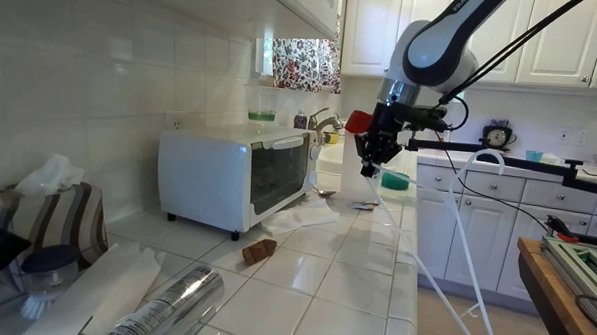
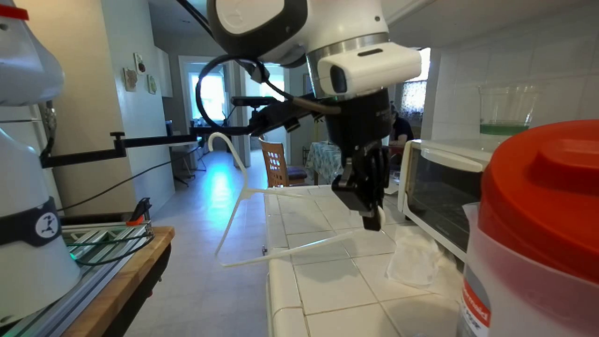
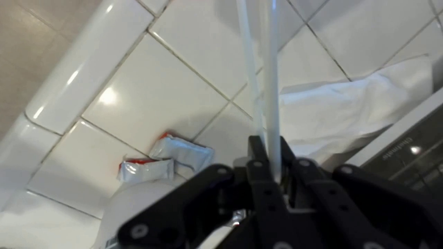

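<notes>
The gripper [image 1: 369,170] is clamped on a corner of a white plastic clothes hanger [image 3: 271,90] that juts beyond the tiled kitchen counter [image 1: 337,327]. The step looks like carrying; the next move calls for a firm grip. A toaster oven [image 1: 203,174] and two packets [image 3: 183,152], perhaps condiments, sit on the tiles.

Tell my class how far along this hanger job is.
Done: the gripper is shut on the white hanger. In hand: it grips one corner, the opposite corner jutting past the counter edge in both exterior views. Left: probably placing the hanger and letting go, as it is not yet released.
</notes>
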